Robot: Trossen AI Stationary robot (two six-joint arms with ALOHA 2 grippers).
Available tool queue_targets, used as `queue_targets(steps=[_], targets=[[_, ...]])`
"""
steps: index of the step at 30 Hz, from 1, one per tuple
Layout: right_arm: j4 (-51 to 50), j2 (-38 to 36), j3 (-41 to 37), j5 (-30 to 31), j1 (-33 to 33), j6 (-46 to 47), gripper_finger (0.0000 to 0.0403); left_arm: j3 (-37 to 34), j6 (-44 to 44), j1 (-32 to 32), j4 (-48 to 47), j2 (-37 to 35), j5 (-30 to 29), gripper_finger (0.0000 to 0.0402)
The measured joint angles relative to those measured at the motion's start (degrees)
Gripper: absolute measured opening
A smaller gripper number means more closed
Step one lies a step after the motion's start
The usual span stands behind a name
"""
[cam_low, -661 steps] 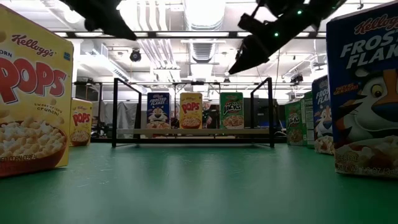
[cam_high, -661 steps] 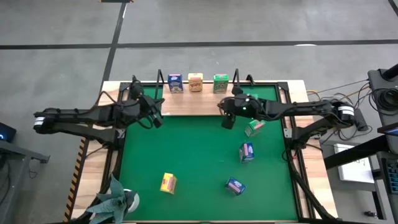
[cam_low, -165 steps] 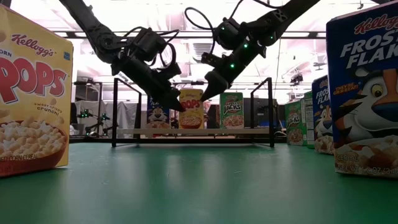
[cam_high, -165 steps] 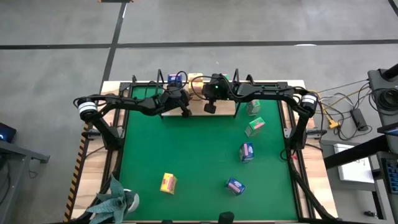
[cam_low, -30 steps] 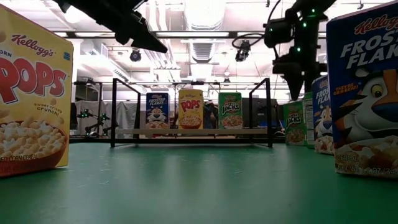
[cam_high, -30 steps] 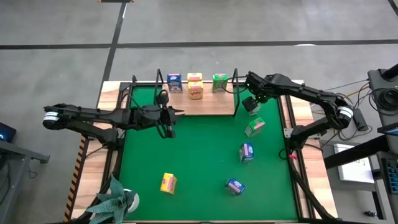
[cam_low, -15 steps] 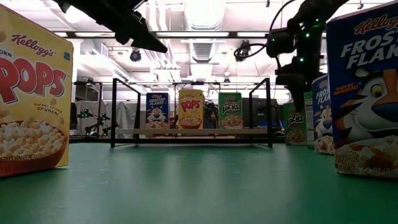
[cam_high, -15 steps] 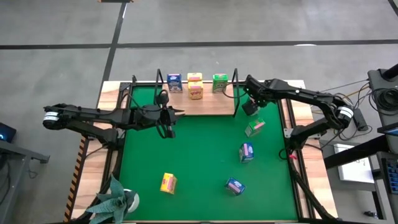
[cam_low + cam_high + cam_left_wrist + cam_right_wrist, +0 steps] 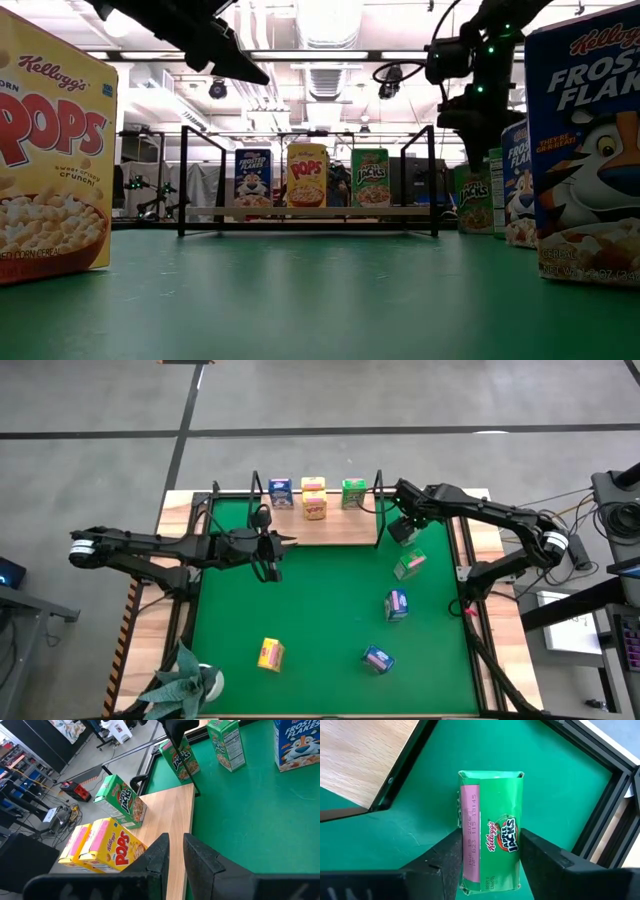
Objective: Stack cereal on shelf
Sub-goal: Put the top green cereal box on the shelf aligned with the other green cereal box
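The right gripper (image 9: 401, 528) is positioned just right of the shelf (image 9: 345, 532), at the far right of the green mat (image 9: 320, 630), directly above a green cereal box (image 9: 491, 832); its fingers (image 9: 451, 851) are seen flanking the box's two long sides, very near or touching, and whether it is actually clamped cannot be told. The left gripper (image 9: 270, 554) is held above the mat left of centre, near the shelf's front edge, with its jaws close together and nothing between them. On the shelf, a blue box (image 9: 282, 492), yellow boxes (image 9: 314, 498) and a green box (image 9: 353, 492) are ranged along the far edge. On the mat are scattered a second green box (image 9: 408, 566), two blue boxes (image 9: 397, 604) (image 9: 378, 658) and a yellow box (image 9: 270, 654).
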Motion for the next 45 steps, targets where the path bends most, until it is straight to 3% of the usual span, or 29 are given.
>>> queue_targets(steps=[17, 30, 45], targets=[[-4.14, -0.02, 2.12, -0.05, 0.0, -0.48, 0.0143, 0.0, -0.28, 0.0, -0.02, 0.0, 0.0, 0.0039], [-17.28, -0.02, 20.92, 3.61, 0.02, -0.5, 0.0134, 0.0, -0.26, -0.02, -0.02, 0.0, 0.0, 0.0039], [-16.25, -0.02, 41.26, 3.53, 0.69, -2.79, 0.0127, 0.0, -0.25, -0.02, -0.02, 0.0, 0.01, 0.0039]])
